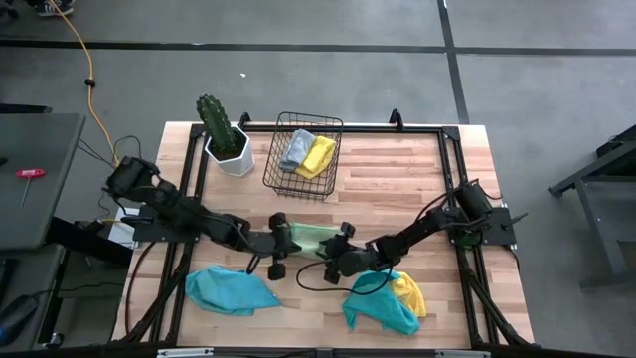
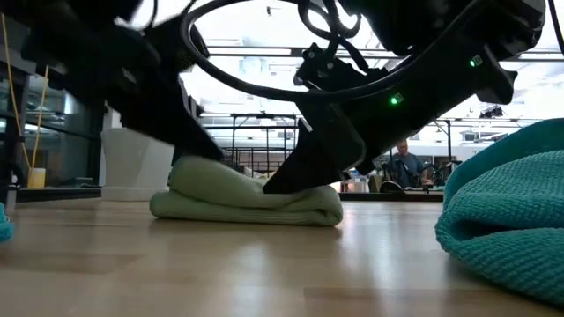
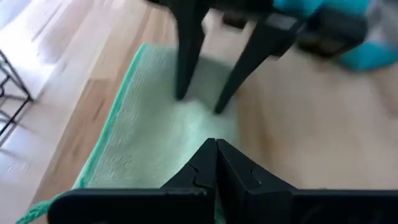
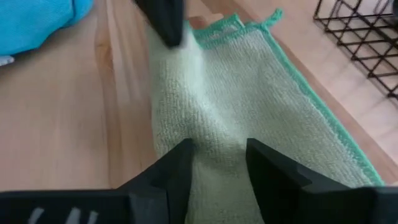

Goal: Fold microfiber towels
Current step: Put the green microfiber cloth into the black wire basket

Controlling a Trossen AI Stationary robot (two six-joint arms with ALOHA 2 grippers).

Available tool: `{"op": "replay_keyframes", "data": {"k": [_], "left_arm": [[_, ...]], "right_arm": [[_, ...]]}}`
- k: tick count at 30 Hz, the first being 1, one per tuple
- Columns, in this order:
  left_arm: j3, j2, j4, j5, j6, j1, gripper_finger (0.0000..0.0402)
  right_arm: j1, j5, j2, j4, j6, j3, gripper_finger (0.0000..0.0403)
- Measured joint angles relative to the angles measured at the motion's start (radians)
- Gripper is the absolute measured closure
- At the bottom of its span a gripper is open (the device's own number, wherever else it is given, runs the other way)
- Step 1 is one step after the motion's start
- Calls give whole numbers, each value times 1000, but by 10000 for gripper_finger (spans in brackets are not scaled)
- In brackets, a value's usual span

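Note:
A light green microfiber towel (image 1: 314, 237) with a darker green hem lies folded on the wooden table (image 1: 397, 189), stacked in layers in the low view (image 2: 247, 204). My left gripper (image 1: 288, 243) comes from the table's left and is shut over the towel's left part (image 3: 155, 143). My right gripper (image 1: 334, 257) comes from the right with its fingers pinching the towel's right part (image 4: 217, 112). A teal towel (image 1: 231, 290) lies crumpled near the front left. A teal towel (image 1: 378, 308) and a yellow one (image 1: 409, 295) lie heaped at the front right. My left gripper holds its shut fingertips (image 3: 216, 152) above the green towel near its left end (image 2: 196, 163), slanting down from the table's left. The towel lies folded on the table. My right gripper pinches the towel between its two fingertips (image 3: 219, 107) near its right end (image 2: 304, 183), slanting down from the right. A strip of cloth (image 4: 217, 155) shows in the gap between them.
A black wire basket (image 1: 303, 154) at the back holds a grey and a yellow towel. A potted cactus in a white pot (image 1: 227, 139) stands left of it. A black frame (image 1: 452, 179) runs along the table's edges. Bare wood lies behind the green towel.

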Motion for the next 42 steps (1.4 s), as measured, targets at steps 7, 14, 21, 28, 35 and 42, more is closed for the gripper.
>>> {"op": "replay_keyframes", "data": {"k": [7,14,21,28,35,42], "left_arm": [[0,83,-63,48,18,39,401],[1,51,-183,-19,9,41,401],[0,31,-222,-27,5,39,401],[0,31,-228,-26,-12,39,401],[0,31,-229,-22,-20,38,401],[0,31,-229,-20,-20,38,401]], "right_arm": [[1,-22,0,-2,-18,0,263],[2,-32,-10,-40,-57,0,263],[37,-9,-138,-261,-32,0,263],[88,70,-224,-550,422,0,263],[69,15,-225,-600,687,-1,237],[-14,-79,-227,-570,682,-1,162]]}}
